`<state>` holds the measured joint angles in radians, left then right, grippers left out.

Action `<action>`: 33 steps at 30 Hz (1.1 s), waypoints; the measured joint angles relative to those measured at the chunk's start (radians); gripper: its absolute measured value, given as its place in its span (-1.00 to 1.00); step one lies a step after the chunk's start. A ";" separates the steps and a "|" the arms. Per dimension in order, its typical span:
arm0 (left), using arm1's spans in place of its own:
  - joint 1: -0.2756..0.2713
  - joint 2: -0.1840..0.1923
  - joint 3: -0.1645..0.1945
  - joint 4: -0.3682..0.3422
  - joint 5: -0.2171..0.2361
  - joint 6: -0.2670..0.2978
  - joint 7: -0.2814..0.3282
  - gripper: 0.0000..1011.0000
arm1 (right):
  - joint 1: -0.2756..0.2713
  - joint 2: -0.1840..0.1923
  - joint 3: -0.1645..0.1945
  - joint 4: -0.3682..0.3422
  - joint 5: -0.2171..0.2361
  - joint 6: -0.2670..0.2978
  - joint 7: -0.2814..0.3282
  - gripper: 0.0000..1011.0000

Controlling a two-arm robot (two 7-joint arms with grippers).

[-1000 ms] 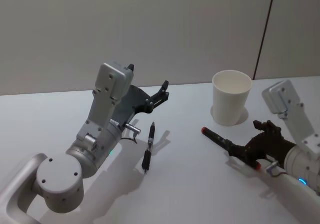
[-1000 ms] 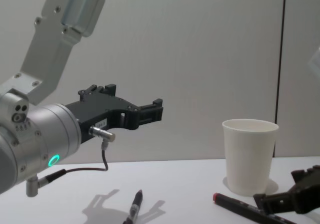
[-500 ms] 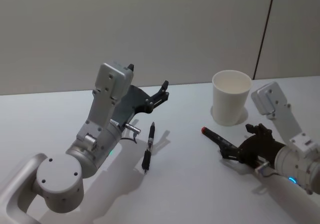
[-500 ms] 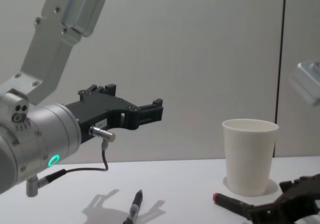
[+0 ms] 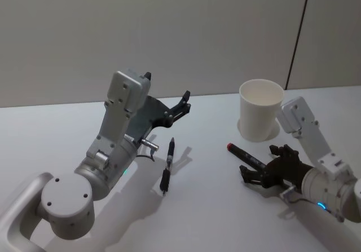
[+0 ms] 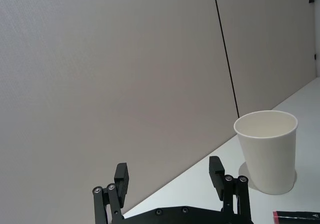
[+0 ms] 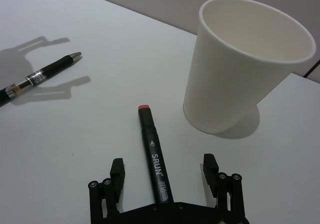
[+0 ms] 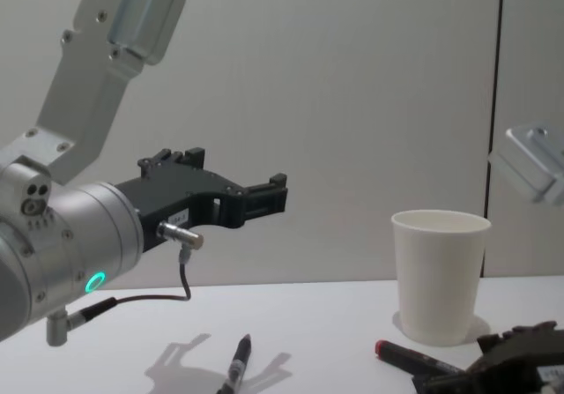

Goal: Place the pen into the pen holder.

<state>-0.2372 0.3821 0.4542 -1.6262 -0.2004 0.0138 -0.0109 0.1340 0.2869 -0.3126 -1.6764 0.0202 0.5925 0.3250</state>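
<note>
A black marker pen with a red tip (image 5: 246, 156) lies on the white table just in front of the pen holder, a white paper cup (image 5: 260, 110) that stands upright. My right gripper (image 5: 259, 164) is low over the marker, open, with one finger on each side of the barrel (image 7: 152, 149), touching nothing. In the right wrist view the cup (image 7: 240, 68) stands just beyond the red tip. A second black pen (image 5: 168, 164) lies on the table to the left. My left gripper (image 5: 167, 89) hangs open in the air above that pen.
The white tabletop (image 5: 214, 218) stretches bare around the two pens. A grey wall with a dark vertical seam (image 5: 298, 35) stands close behind the cup. In the chest view the left arm (image 8: 62, 235) looms large on the left side.
My right gripper has come down and to the left over the marker, and its wrist link has swung in behind. The left arm, both pens and the cup have not moved.
</note>
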 joint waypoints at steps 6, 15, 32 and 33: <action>0.000 0.000 0.000 0.000 0.000 0.000 0.000 0.98 | -0.003 -0.005 -0.002 0.004 0.007 0.003 -0.005 0.98; 0.000 0.000 0.000 0.000 0.000 0.000 0.000 0.98 | -0.005 -0.010 -0.006 0.007 0.012 0.007 -0.009 0.98; 0.000 0.000 0.000 0.000 0.000 0.000 0.000 0.98 | -0.007 -0.013 -0.009 0.009 0.015 0.009 -0.011 0.98; 0.000 0.000 0.000 0.000 0.000 0.000 0.000 0.98 | -0.007 -0.013 -0.009 0.010 0.016 0.009 -0.011 0.98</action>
<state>-0.2371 0.3821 0.4542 -1.6262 -0.2004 0.0138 -0.0109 0.1266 0.2742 -0.3212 -1.6669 0.0359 0.6019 0.3138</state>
